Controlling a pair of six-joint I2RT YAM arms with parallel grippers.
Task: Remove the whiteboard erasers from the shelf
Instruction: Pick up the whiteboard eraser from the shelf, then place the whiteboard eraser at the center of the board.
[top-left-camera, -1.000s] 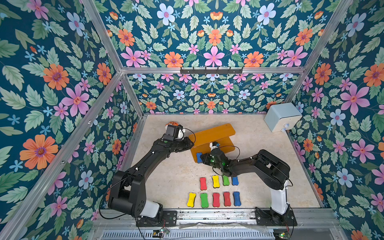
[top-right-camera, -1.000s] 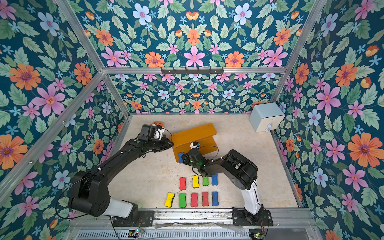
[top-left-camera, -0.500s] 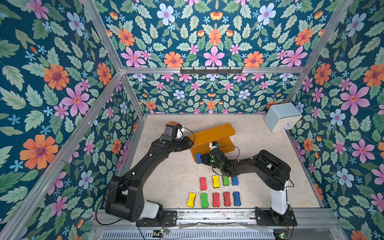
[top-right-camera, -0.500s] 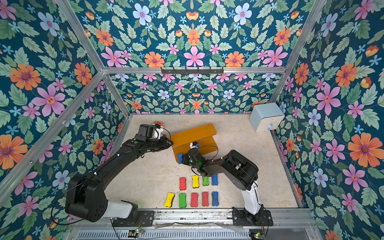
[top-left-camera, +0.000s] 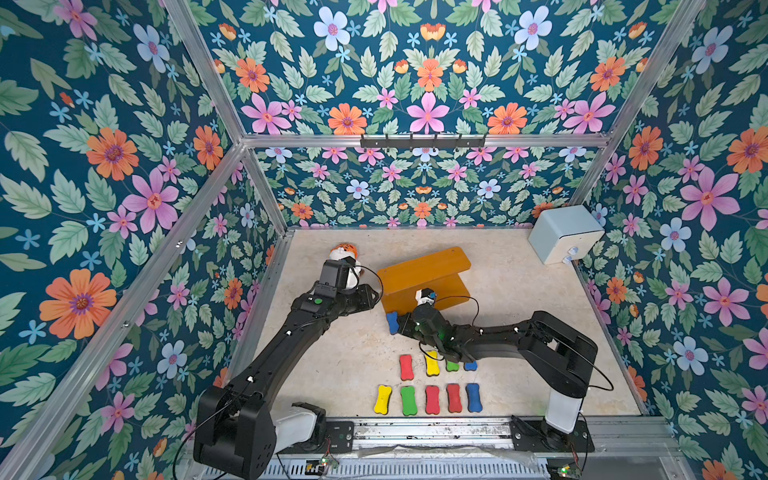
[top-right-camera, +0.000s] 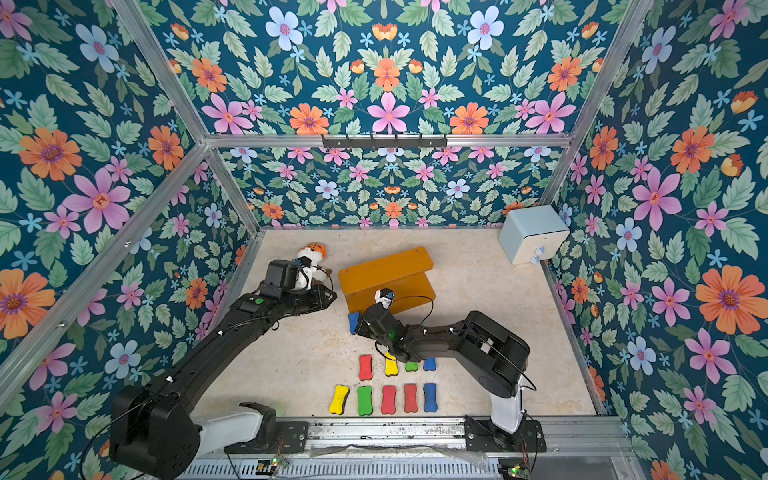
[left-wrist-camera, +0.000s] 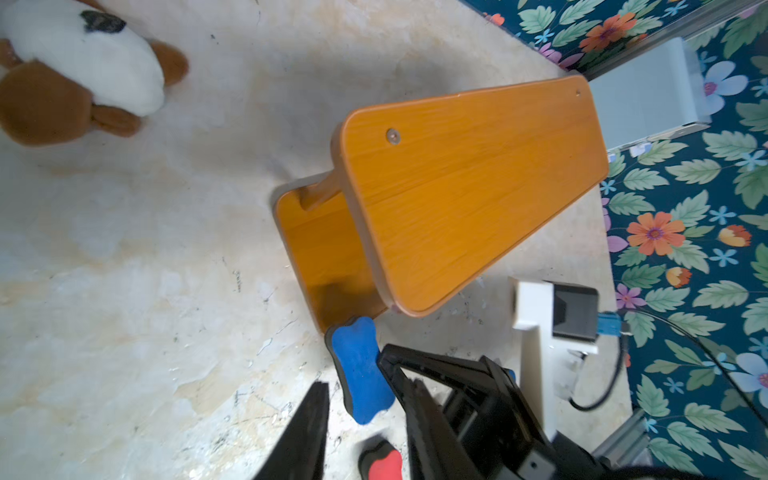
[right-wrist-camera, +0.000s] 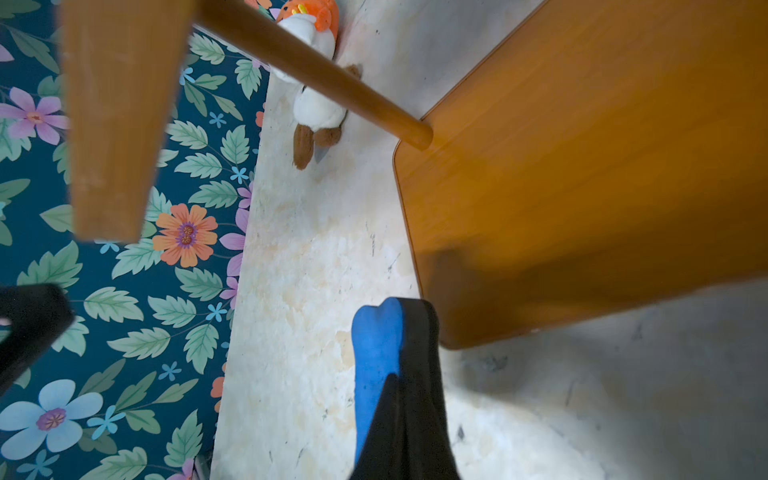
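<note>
Blue bone-shaped eraser, dark-backed, is clamped in the right fingers; left fingers stand apart, empty.

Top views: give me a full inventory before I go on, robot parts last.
erasers in rows: nine; three red, two each blue, yellow, green; table front.
blue eraser: one; blue; at shelf's near corner, gripped.
shelf: one; orange-brown; mid-table, no erasers seen on it.
plush toy: count unclear; white, brown, orange; back left.
box: one; pale blue; back right corner.
table: one; beige.
left fingers: black; open, empty.
right fingers: black; shut on blue eraser.
</note>
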